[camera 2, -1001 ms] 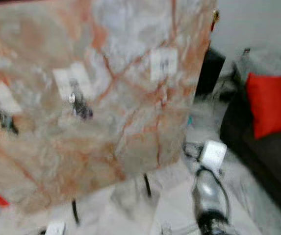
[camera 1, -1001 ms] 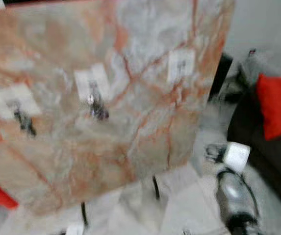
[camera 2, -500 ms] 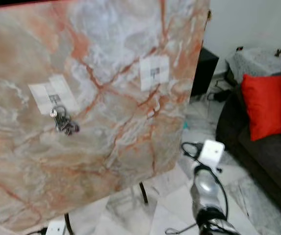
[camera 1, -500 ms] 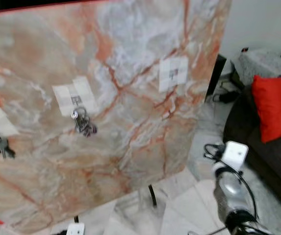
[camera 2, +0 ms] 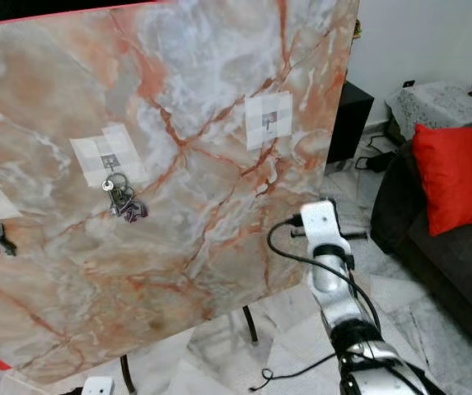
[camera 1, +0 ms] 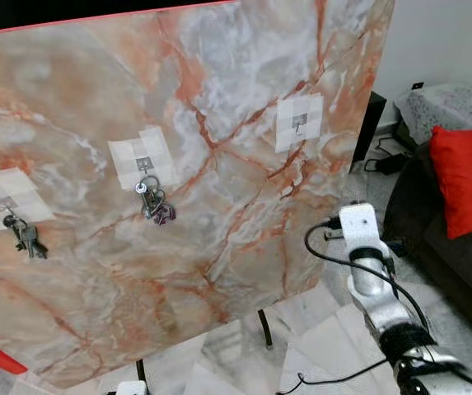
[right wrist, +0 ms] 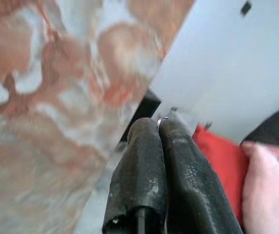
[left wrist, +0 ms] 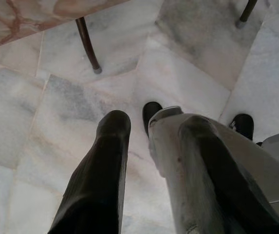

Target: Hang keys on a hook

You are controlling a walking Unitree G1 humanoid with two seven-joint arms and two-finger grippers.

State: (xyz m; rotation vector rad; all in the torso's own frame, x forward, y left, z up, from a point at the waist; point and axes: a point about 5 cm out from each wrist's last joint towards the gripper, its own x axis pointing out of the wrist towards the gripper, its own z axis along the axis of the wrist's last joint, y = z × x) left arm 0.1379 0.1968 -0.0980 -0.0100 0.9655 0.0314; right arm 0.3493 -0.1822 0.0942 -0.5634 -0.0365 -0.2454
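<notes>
Left gripper (left wrist: pixel 149 161): hangs low over the pale marble floor (left wrist: pixel 42 126); its two black fingers stand spread with open floor between them; a dark board leg (left wrist: pixel 88 46) stands further off.
Right arm (camera 1: pixel 376 288): raised in front of the board's lower right corner, a black cable (camera 1: pixel 322 255) looping off the white wrist block.
Right gripper (right wrist: pixel 159 127): fingers pressed together; a thin silver ring (right wrist: pixel 161 119) shows pinched at their tips. Whether keys hang from it cannot be told.
Marble board (camera 1: pixel 219 82): large pink-and-grey panel standing tilted on thin dark legs, red edge along the top.
Left hook patch (camera 1: pixel 3 197): white taped square at the board's left edge; a dark key bunch (camera 1: pixel 26 237) hangs from it.
Middle hook patch (camera 1: pixel 142 158): white taped square; a key bunch with a purple tag (camera 1: pixel 156 206) hangs from its hook.
Right hook patch (camera 1: pixel 298 122): white taped square with a small metal hook, nothing hanging on it; the right gripper is below and to the right of it, apart.
Sofa (camera 1: pixel 458 247): dark, to the right, with a red cushion (camera 1: pixel 466 177) on it.
Far side: a covered stand (camera 1: pixel 446 103) against the white wall.
</notes>
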